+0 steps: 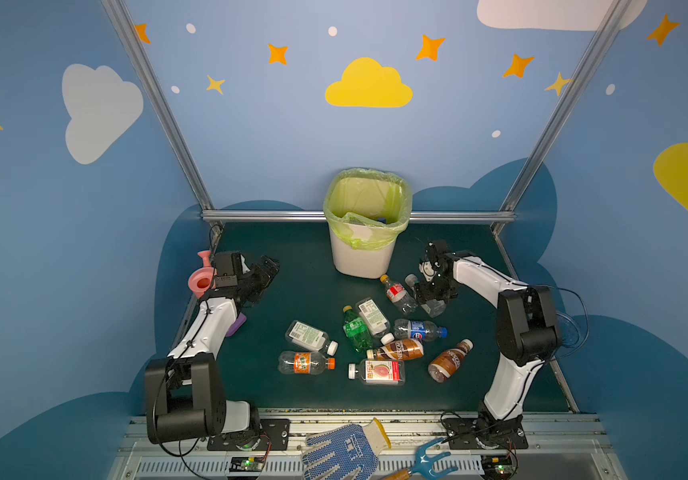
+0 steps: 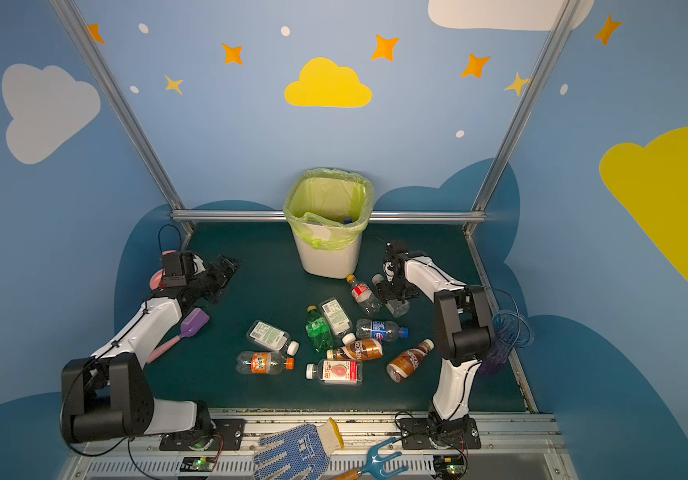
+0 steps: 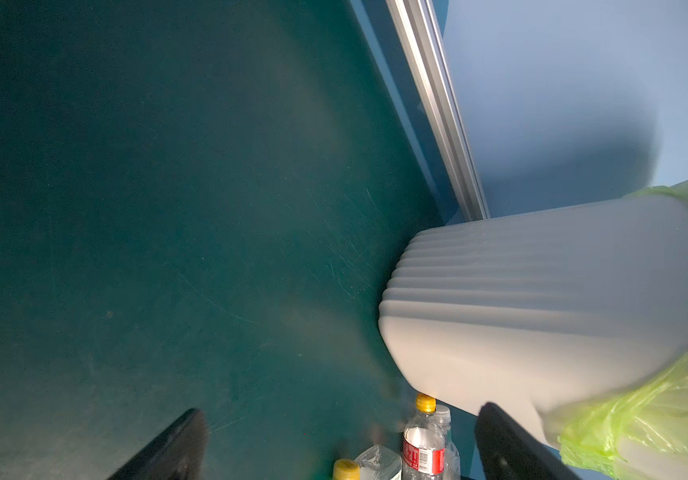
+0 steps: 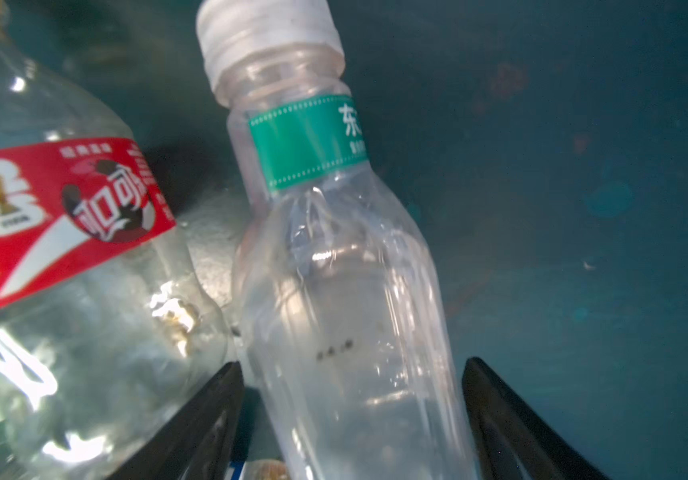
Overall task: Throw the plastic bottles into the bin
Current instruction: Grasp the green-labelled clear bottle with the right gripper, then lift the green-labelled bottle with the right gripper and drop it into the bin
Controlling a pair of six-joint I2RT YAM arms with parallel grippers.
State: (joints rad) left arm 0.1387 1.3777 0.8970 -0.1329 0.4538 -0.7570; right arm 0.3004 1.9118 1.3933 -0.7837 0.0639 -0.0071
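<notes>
The green-banded clear bottle [image 4: 346, 291] lies between the parted, ungripping right gripper [image 4: 352, 419].

Bin [image 1: 361, 259] contents mostly hidden; watering can [image 1: 201, 280] half hidden.

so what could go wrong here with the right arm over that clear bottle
The right gripper straddles the clear green-band bottle with open jaws; the smooth, thin plastic could squirt out or crumple as they close. The red-label bottle lies right beside it, so one finger may nudge or pinch it too. The bin is tall, so a low carry could clip its rim.
</notes>
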